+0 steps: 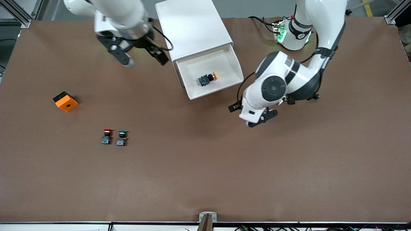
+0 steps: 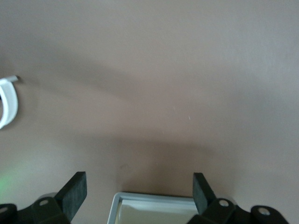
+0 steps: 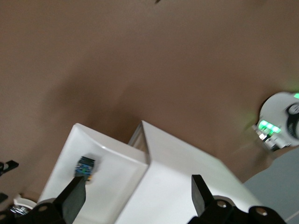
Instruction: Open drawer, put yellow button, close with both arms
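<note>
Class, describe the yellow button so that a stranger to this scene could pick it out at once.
Find the white cabinet between the arms' bases; its drawer stands open. The yellow button lies inside it on its side, the only button off the tabletop.

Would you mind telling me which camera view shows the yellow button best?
The front view: the yellow button lies on its side in the open drawer, cap and dark body both clear. The right wrist view shows it only as a small blurred dark shape in the drawer. The left wrist view does not show it.
</note>
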`<action>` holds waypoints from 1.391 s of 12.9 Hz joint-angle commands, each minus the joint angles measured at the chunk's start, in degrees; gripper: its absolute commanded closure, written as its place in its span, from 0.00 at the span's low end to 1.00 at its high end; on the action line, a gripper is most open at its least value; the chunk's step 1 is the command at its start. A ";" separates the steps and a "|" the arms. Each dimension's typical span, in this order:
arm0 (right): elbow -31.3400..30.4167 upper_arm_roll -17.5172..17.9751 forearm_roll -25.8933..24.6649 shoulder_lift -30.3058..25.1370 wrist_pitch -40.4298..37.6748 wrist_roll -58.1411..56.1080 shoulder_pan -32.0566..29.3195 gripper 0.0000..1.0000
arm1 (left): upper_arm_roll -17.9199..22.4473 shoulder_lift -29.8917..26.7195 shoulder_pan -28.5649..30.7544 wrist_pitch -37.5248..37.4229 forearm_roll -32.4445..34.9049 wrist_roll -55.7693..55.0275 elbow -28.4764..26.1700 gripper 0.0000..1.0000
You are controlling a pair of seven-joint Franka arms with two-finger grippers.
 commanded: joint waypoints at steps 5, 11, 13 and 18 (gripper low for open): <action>-6.80 0.86 -7.45 -7.96 -3.65 -43.24 -15.09 0.00 | -0.06 -0.08 -7.32 0.92 0.66 -4.85 -1.07 0.00; -15.84 0.95 -8.42 -13.49 0.21 -56.54 -24.42 0.00 | -2.95 -0.17 -12.60 0.30 0.04 -12.49 -2.03 0.00; -21.29 0.95 -9.56 -16.56 4.59 -59.71 -26.62 0.00 | -5.06 -0.08 -12.69 0.30 0.04 -13.82 -2.91 0.00; -27.02 0.95 -10.18 -19.21 8.57 -67.10 -31.54 0.00 | -10.33 0.79 -12.87 0.30 0.04 -20.23 -4.14 0.00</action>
